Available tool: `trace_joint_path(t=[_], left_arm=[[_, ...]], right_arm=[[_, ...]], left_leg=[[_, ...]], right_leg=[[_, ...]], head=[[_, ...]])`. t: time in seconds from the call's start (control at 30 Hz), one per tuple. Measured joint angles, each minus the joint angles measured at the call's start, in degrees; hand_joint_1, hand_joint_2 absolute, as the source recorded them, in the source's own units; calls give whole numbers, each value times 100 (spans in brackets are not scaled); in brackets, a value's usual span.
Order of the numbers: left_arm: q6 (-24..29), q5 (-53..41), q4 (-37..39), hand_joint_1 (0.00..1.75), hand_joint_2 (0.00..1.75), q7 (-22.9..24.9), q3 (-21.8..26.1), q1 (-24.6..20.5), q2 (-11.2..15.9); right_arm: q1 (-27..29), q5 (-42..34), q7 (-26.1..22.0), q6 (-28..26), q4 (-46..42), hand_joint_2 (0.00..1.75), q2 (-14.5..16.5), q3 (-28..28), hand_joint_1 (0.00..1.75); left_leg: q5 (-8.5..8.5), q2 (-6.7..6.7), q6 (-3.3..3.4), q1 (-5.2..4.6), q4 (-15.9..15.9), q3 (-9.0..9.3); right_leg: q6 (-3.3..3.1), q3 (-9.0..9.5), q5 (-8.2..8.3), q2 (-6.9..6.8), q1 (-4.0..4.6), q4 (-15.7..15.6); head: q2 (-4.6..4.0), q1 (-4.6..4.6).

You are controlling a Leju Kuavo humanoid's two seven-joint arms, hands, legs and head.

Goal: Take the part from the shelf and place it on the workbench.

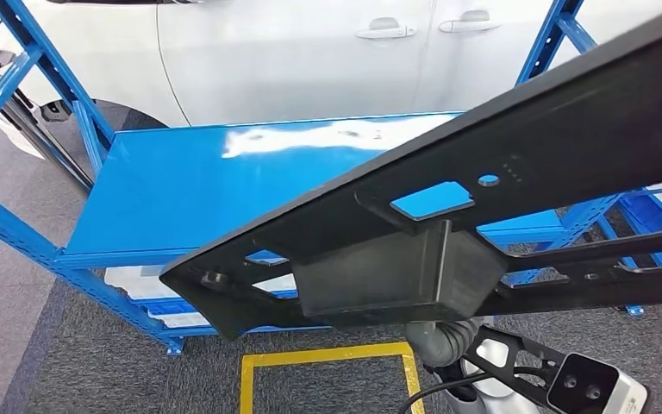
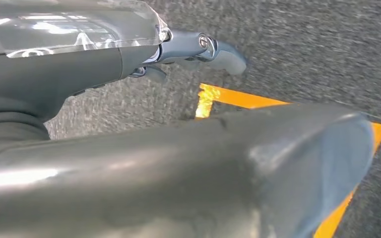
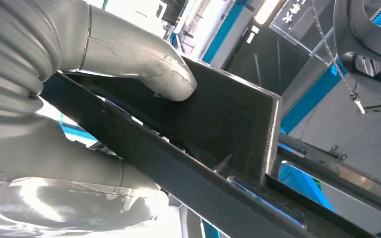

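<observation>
You see one white car (image 1: 310, 52) behind one blue shelf (image 1: 224, 190). Two door handles (image 1: 385, 31) show on the car. One long black part (image 1: 448, 233) is up in the air, slanting in front of the shelf and above the grey floor (image 1: 95, 362). Your right hand (image 3: 94, 79) holds the part: the thumb (image 3: 144, 64) presses one side, and other fingers press from the other side. Your left hand (image 2: 188, 49) hangs over the floor with nothing in it, and its fingers look spread apart. One yellow square (image 1: 327, 366) is marked on the floor.
</observation>
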Motion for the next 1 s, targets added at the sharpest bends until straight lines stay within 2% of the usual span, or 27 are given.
trace_joint_path(t=[0.03,0.07,0.1,0.13,0.17,0.2,0.23,0.27,0.3,0.33,0.37,0.4,0.43,0.5,0.53,0.57,0.6,0.63,0.67,0.7,0.73,0.77,0.8,0.87,0.9,0.93,1.0], left_arm=[[1,0,0,0,0,0,0,-1,-1],[2,0,0,0,0,1,0,-1,-2],[3,-4,0,0,0,2,0,-2,-3],[4,-15,0,0,0,4,0,-5,-3],[4,-32,-1,0,0,6,-1,-11,1],[2,-58,-1,0,0,6,-2,-18,4],[-2,-83,-2,0,0,4,-3,-21,7],[-5,-101,-2,0,0,2,-4,-21,9],[-7,-114,-2,0,0,0,-4,-15,6],[-6,-118,-2,0,0,-1,-4,-8,-2],[-4,-120,-1,0,0,0,-4,-6,-13],[-1,-120,-1,0,0,-1,-4,-5,-25],[3,-120,0,0,0,-2,-3,-5,-43],[7,-116,0,0,0,-12,-1,-5,-72],[7,-112,0,0,0,-18,1,-4,-89],[8,-108,0,0,0,-24,3,-2,-102],[10,-104,0,0,0,-27,4,-1,-115],[13,-103,0,0,0,-31,5,1,-128],[16,-103,0,0,0,-33,7,2,-136],[20,-103,0,0,0,-35,8,1,-141],[22,-103,0,0,0,-37,10,0,-144],[24,-103,0,0,0,-36,13,1,-144],[21,-103,0,0,0,-34,18,4,-143],[9,-109,1,0,0,-27,32,17,-137],[-2,-120,2,0,0,-26,37,23,-134],[-13,-134,2,0,0,-28,41,27,-131],[-30,-166,2,0,0,-38,42,24,-130]], right_arm=[[16,0,1,7,-4,175,-7,-6,175],[29,-2,1,25,-7,175,-13,-14,175],[41,-3,1,60,-12,175,-20,-29,175],[59,-2,1,115,-27,175,-26,-56,175],[90,1,1,189,-55,175,-31,-97,175],[139,9,1,275,-99,175,-34,-153,175],[204,20,1,359,-152,175,-38,-214,175],[277,29,1,442,-207,175,-40,-276,175],[353,39,0,518,-259,175,-42,-333,175],[426,46,-1,596,-303,175,-43,-387,175],[495,51,-2,681,-344,175,-43,-441,175],[558,55,0,766,-381,175,-43,-498,175],[613,56,0,844,-408,175,-43,-557,175],[706,47,2,961,-433,175,-43,-668,175],[747,33,1,1004,-435,175,-43,-716,175],[781,15,1,1044,-436,175,-43,-763,175],[803,-3,1,1086,-436,175,-44,-809,175],[815,-16,1,1123,-436,175,-44,-851,175],[818,-23,1,1156,-436,175,-43,-889,175],[816,-26,2,1186,-436,175,-43,-922,175],[813,-27,2,1206,-434,175,-42,-951,175],[807,-27,2,1221,-429,175,-40,-977,175],[800,-26,1,1232,-421,175,-37,-998,175],[780,-19,0,1240,-395,175,-31,-1020,175],[767,-14,0,1240,-385,175,-26,-1021,175],[753,-9,1,1237,-377,175,-21,-1022,175],[728,-1,2,1226,-366,175,-11,-1022,175]], left_leg=[[-79,0,-8,0,273,-20],[-29,0,-5,-1,382,42],[115,0,11,-3,286,202],[276,-2,43,-12,-7,462],[348,-4,90,-29,-434,789],[343,-4,131,-48,-890,1100],[305,-6,166,-71,-1235,1321],[256,-7,193,-94,-1449,1441],[271,-6,211,-109,-1532,1453],[337,-1,240,-101,-1550,1421],[407,12,277,-91,-1581,1385],[489,27,319,-76,-1605,1327],[569,41,350,-61,-1622,1256],[705,53,377,-68,-1601,1074],[771,55,369,-68,-1581,975],[833,57,359,-66,-1551,869],[888,59,343,-62,-1511,759],[935,59,321,-56,-1458,647],[971,58,295,-52,-1395,546],[999,55,267,-53,-1325,456],[1029,51,234,-57,-1270,392],[1065,49,199,-63,-1235,350],[1106,47,163,-62,-1223,324],[1097,41,91,-38,-1190,272],[956,38,61,-24,-1086,219],[718,35,34,-14,-884,146],[152,34,-5,-11,-198,-33]], right_leg=[[0,-88,64,0,9,5],[3,-176,127,0,18,12],[8,-258,187,0,28,20],[16,-331,245,1,36,26],[30,-387,298,1,47,33],[53,-425,349,-3,55,36],[80,-439,401,-13,56,27],[114,-441,452,-24,50,11],[149,-437,509,-34,41,-14],[183,-441,542,-36,34,-29],[215,-468,484,-27,30,4],[243,-520,305,-14,28,134],[267,-594,23,-2,22,375],[308,-757,-564,9,3,1102],[328,-795,-675,9,-8,1428],[346,-768,-639,9,-22,1622],[360,-648,-493,8,-38,1621],[371,-428,-327,8,-55,1420],[377,-135,-252,8,-70,1063],[369,167,-283,13,-67,641],[344,382,-364,17,-58,311],[304,498,-451,21,-44,104],[254,520,-478,23,-23,22],[140,427,-380,4,-25,20],[90,369,-316,-7,-27,12],[50,297,-246,-17,-32,5],[20,134,-113,-20,-19,12]], head=[[0,0],[0,0],[0,0],[0,0],[0,0],[0,1],[0,2],[0,2],[0,2],[0,2],[0,2],[0,2],[0,2],[0,2],[0,2],[0,2],[0,2],[0,2],[0,2],[0,2],[0,2],[0,2],[0,2],[0,2],[0,2],[0,2],[0,2]])
